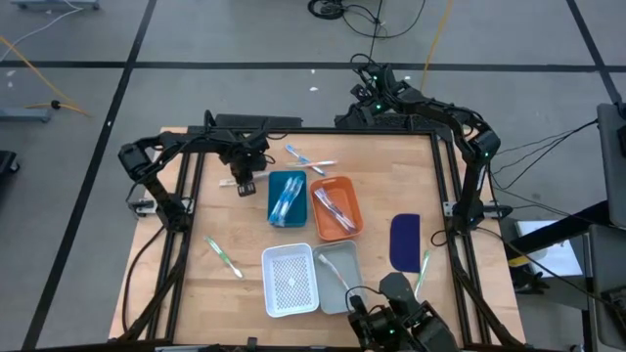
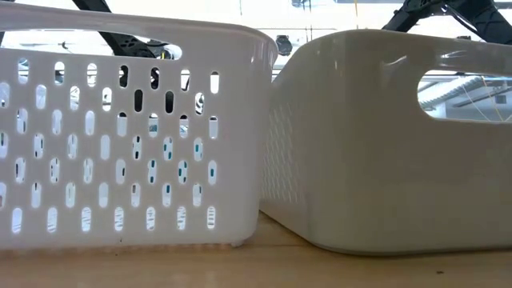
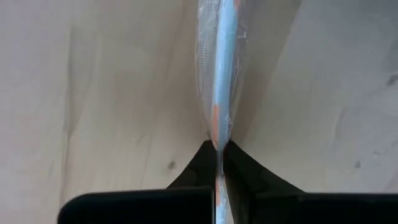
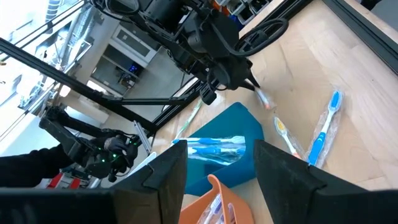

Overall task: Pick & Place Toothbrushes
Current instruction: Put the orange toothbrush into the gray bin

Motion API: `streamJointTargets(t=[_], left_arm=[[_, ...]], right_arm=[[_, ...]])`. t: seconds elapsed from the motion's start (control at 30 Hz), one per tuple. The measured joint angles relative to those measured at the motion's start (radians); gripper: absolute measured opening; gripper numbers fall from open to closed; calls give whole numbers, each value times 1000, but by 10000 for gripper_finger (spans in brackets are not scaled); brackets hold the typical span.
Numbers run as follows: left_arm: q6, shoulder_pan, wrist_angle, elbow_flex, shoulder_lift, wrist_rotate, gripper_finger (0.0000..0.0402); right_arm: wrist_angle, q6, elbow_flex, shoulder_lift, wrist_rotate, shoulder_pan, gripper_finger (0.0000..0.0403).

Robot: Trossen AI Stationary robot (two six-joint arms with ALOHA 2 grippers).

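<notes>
My left gripper (image 1: 245, 184) is over the table's far left part, beside the teal tray (image 1: 287, 198), and is shut on a wrapped toothbrush with blue and orange accents (image 3: 219, 62). My right gripper (image 4: 214, 168) waits open above the far edge (image 1: 372, 98). Two toothbrushes (image 1: 309, 161) lie flat on the table beyond the trays. A green one (image 1: 223, 256) lies at the left, another (image 1: 423, 269) at the right. The teal tray holds blue toothbrushes (image 4: 214, 148), the orange tray (image 1: 336, 207) pink ones. My left gripper pinches the wrapped toothbrush between its two fingers (image 3: 245, 171), at a spot (image 3: 217, 144) by its orange part. The fingers point down across it and it sticks out on both sides of them. In the right wrist view it sticks out below the gripper (image 4: 262, 98). Whether it touches the table I cannot tell.
A white perforated basket (image 1: 290, 281) and a grey-white tray (image 1: 339, 277) stand at the near edge and fill the low view (image 2: 128, 136) (image 2: 384, 136). A dark blue flat oblong piece (image 1: 405, 242) lies at the right. Dark frame rails (image 1: 186, 210) border the table.
</notes>
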Motion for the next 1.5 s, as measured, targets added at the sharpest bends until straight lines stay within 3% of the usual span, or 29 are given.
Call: streamJointTargets(t=[0.13,0.37,0.5,0.83,1.03,1.27,1.5], left_arm=[[-34,3,-20,-5,-20,-34,4],[-84,46,-74,-14,-88,-185,3],[-85,68,-98,7,-92,-206,3],[86,95,-73,197,-93,-228,2],[172,94,-129,345,26,-251,1],[161,97,-393,607,247,-238,1],[215,101,-562,855,374,-133,0]], right_arm=[[0,0,0,0,0,0,173],[0,0,0,0,0,0,173],[0,2,0,0,0,0,173],[6,15,0,0,0,0,173],[7,15,0,0,0,0,173],[7,15,0,0,0,0,173],[7,15,0,0,0,0,173]])
